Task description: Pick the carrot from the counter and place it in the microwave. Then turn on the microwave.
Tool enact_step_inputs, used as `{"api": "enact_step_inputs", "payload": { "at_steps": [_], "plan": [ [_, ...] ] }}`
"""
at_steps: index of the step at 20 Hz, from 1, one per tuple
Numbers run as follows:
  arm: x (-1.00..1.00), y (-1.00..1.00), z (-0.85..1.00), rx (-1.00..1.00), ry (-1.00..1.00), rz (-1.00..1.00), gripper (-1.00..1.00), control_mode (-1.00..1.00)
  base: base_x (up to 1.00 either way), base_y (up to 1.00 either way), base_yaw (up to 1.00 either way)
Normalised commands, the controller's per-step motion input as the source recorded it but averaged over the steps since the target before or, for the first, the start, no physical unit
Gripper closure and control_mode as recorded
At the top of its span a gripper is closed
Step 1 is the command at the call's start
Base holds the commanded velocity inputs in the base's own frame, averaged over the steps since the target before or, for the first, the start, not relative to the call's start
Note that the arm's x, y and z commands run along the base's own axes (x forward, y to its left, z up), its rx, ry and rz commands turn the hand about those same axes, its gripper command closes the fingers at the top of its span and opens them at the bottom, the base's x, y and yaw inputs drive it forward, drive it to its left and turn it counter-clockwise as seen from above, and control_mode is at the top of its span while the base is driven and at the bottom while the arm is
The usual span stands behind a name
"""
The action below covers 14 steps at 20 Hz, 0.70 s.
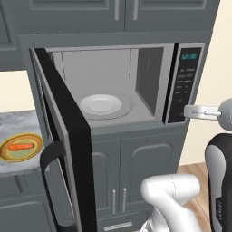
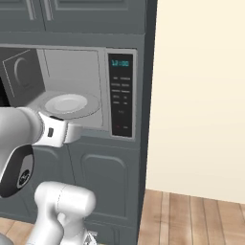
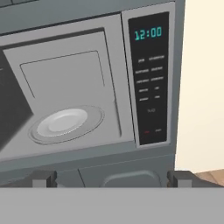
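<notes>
The carrot [image 1: 21, 147] is a short orange-red stick lying on a yellow-rimmed, green-centred plate [image 1: 9, 154] on the marble counter [image 1: 18, 121] at the far left. The microwave [image 1: 186, 81] stands with its black door [image 1: 68, 131] swung wide open to the left. Inside it a white dish [image 1: 100, 104] sits on the turntable. My gripper [image 1: 186, 111] hovers in front of the lower keypad [image 3: 149, 78], far right of the carrot. Its fingertips [image 3: 43, 178] stand wide apart, open, with nothing between them. The display reads 12:00.
The open door juts out between the counter and the arm. Dark grey cabinets [image 1: 131, 172] lie below the microwave and more above it. A cream wall [image 2: 201, 95] and wooden floor [image 2: 191, 215] are at the right.
</notes>
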Motion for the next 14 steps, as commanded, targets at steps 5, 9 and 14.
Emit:
{"api": "enact_step_inputs", "payload": {
  "at_steps": [5, 9, 14],
  "plan": [
    [0.00, 0.00, 0.00, 0.00, 0.00, 0.00, -1.00, 1.00, -0.60, -0.17, -0.04],
    [0.00, 0.00, 0.00, 0.00, 0.00, 0.00, -1.00, 1.00, -0.56, -0.25, -0.04],
    [0.00, 0.00, 0.00, 0.00, 0.00, 0.00, -1.00, 1.00, -0.57, -0.39, -0.01]
  ]
}}
